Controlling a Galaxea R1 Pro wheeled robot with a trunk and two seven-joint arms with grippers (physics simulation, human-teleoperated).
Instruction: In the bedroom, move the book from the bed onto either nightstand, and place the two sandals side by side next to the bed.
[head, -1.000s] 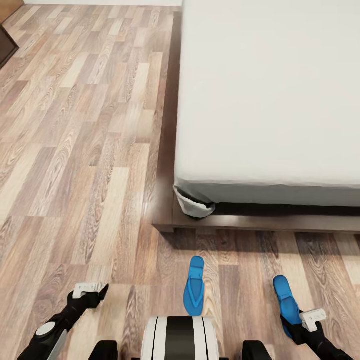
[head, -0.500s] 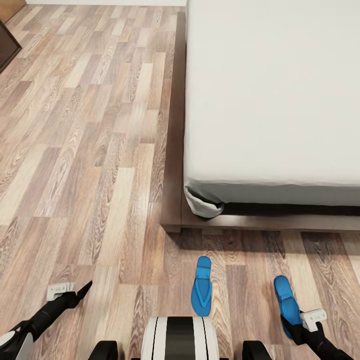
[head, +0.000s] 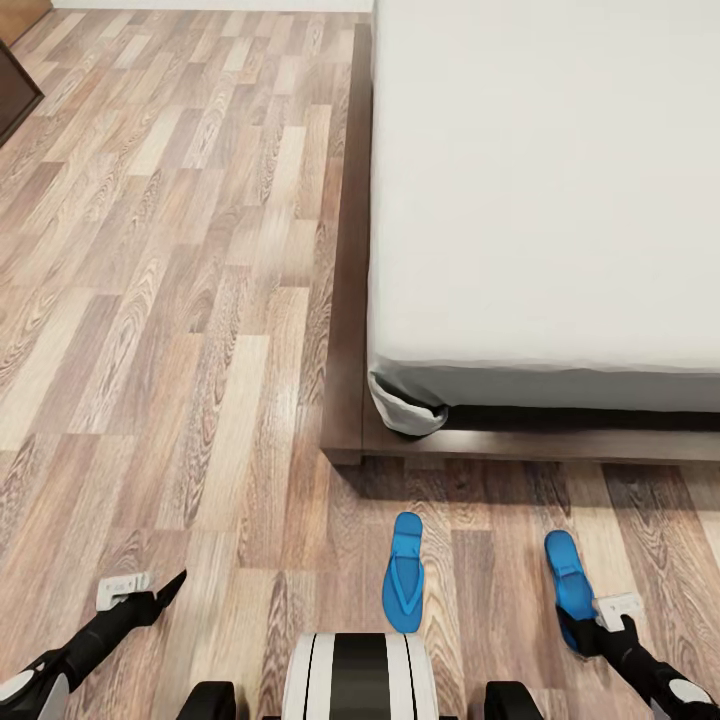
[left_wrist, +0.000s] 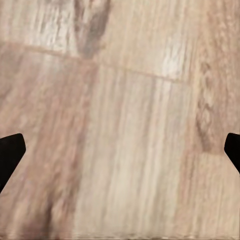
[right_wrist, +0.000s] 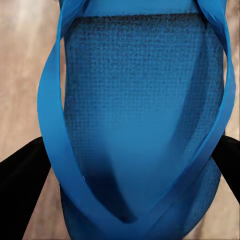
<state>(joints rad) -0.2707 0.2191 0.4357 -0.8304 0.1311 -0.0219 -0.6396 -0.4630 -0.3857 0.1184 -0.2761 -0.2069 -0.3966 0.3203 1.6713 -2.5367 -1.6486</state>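
Observation:
Two blue sandals lie on the wood floor just off the foot of the bed (head: 540, 200). The left sandal (head: 404, 587) lies free in front of my trunk. My right gripper (head: 590, 627) sits over the toe end of the right sandal (head: 566, 580). In the right wrist view my right gripper (right_wrist: 125, 170) has a dark finger against each side of that sandal (right_wrist: 140, 110), shut on it. My left gripper (head: 150, 590) hangs low over bare floor at the left. It is open and empty in the left wrist view (left_wrist: 120, 150). The book and the nightstand are out of view.
The bed's dark wooden base (head: 345, 300) juts out past the mattress, with a bunched sheet corner (head: 405, 412) at its near corner. A dark cabinet edge (head: 12, 95) shows at the far left. Wood-plank floor (head: 180, 300) stretches along the bed's left side.
The right gripper and the right sandal have shifted together a little toward the bed. The left arm has swung outward and lower. The camera shifted slightly early on.

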